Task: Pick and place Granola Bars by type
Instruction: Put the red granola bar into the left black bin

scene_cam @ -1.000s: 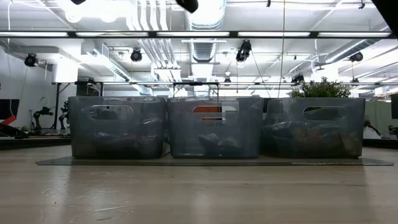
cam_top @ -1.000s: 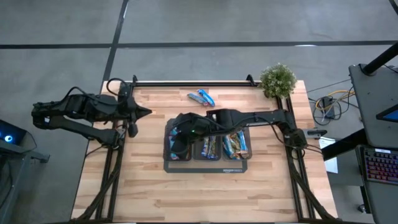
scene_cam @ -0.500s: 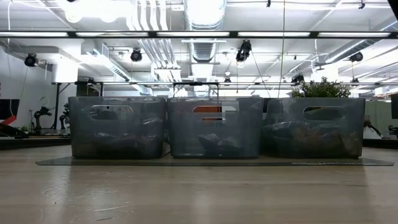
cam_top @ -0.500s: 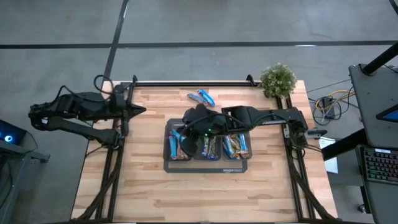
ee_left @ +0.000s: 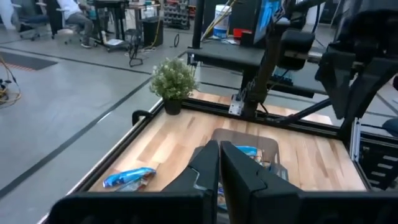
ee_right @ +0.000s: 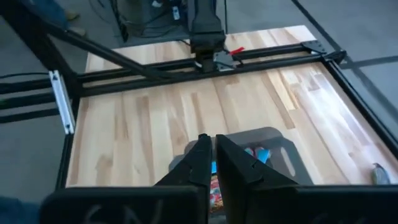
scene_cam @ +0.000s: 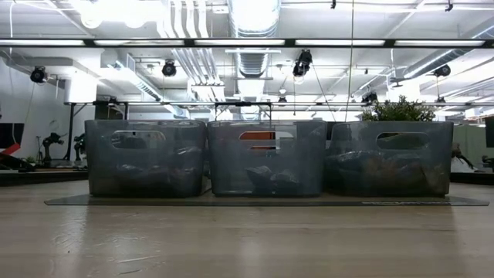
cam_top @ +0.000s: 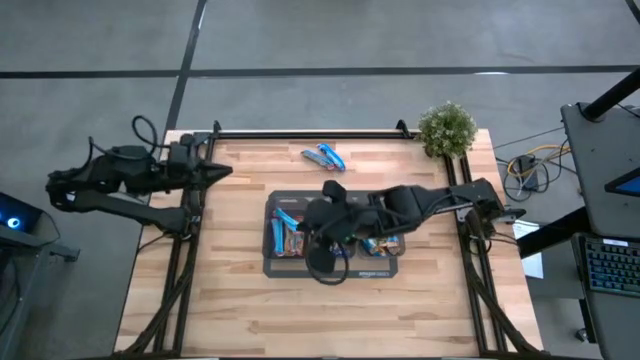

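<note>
From above, the right gripper (cam_top: 322,232) hung over the three-bin tray (cam_top: 270,262) in the middle of the desk (cam_top: 230,300), above the middle bin, with light blue granola bars (cam_top: 287,220) in the left bin beside it and orange-brown bars (cam_top: 385,243) in the right bin; two loose bars (cam_top: 324,156) lay on the desk's far side, well apart from both arms. The left gripper (cam_top: 222,170) waited at the desk's left edge. From desk level, three translucent bins (scene_cam: 265,157) stood side by side with dark bars inside; no gripper showed. Past the left wrist, its jaws were pressed together on nothing, and a blue bar (ee_left: 128,177) lay on the wood off to one side. Past the right wrist, its jaws were likewise closed and empty, with bars in the bin (ee_right: 256,154) just beyond the fingertips.
</note>
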Tool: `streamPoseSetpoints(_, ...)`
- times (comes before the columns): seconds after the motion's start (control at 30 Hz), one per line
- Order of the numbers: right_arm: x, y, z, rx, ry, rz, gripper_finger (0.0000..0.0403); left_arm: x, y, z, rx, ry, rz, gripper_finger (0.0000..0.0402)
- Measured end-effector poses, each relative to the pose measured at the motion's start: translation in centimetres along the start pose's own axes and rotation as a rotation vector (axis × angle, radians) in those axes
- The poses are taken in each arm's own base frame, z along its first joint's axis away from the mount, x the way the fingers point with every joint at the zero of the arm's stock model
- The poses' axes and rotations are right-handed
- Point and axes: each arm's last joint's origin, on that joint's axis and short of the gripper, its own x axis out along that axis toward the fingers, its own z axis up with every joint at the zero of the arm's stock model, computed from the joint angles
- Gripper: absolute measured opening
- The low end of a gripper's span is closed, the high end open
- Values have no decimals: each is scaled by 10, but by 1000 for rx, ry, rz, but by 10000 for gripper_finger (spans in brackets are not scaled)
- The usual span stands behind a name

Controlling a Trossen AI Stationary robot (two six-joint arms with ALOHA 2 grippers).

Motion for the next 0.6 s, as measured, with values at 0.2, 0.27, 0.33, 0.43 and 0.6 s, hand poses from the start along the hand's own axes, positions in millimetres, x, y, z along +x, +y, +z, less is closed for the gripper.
streamPoseSetpoints(0.2, 2, -4, -3, 4, -3, -64, 13, 11, -3, -7, -25, 19, 2, 0)
streamPoseSetpoints(0.27, 0, -5, -4, 15, -14, -89, 13, 12, -3, -8, -25, 22, 2, 0)
streamPoseSetpoints(0.33, -3, -5, -3, 26, -38, -97, 13, 13, -4, -8, -24, 25, 3, 0)
streamPoseSetpoints(0.43, -9, -8, 2, 45, -107, -100, 13, 13, -4, -8, -24, 25, 3, 0)
streamPoseSetpoints(0.6, -15, -10, 0, 59, -206, -62, 13, 13, -4, -8, -24, 25, 3, 0)
